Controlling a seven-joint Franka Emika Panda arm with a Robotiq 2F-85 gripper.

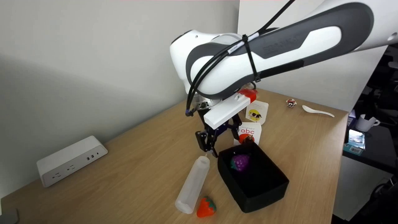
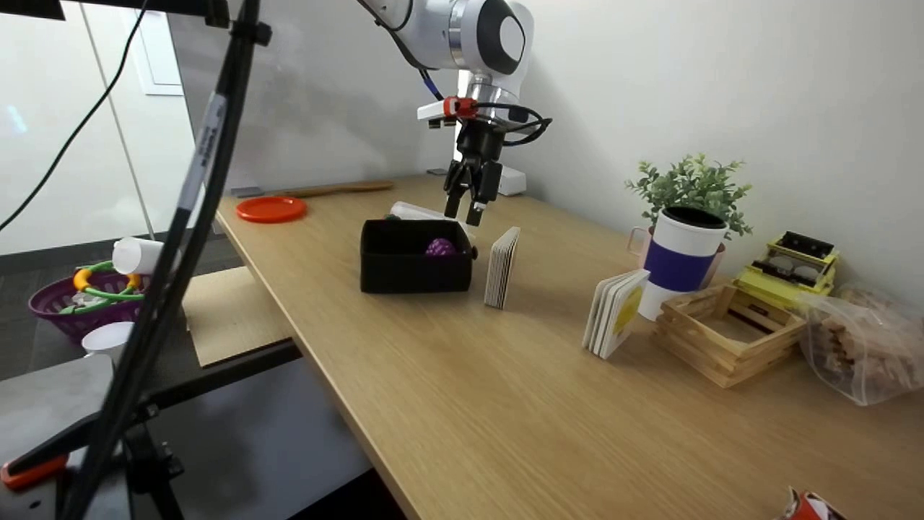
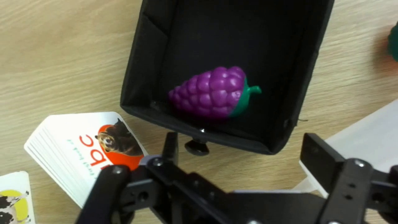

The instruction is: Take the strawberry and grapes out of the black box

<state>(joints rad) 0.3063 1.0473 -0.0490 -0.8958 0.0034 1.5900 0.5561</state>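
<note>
The grapes (image 3: 211,93), a purple cluster with a green stem, lie inside the black box (image 3: 307,68) near its wall closest to my gripper. Both exterior views show the grapes (image 1: 240,162) (image 2: 440,247) in the black box (image 1: 264,199) (image 2: 415,271). Outside it, on the table, rests the red-orange strawberry (image 1: 206,207); the wrist view catches only a green bit of the strawberry (image 3: 394,42) at its right edge. My gripper (image 3: 241,144) is open, its jaws wide apart with nothing between them. The gripper (image 1: 225,144) (image 2: 463,211) hangs above the table beside the box's knob end.
A translucent bottle (image 1: 192,185) lies between the strawberry and the gripper's side of the box. An abc board book (image 3: 77,140) stands close to the box, with a cow book (image 2: 617,310) farther off. A white power strip (image 1: 71,160) sits by the wall.
</note>
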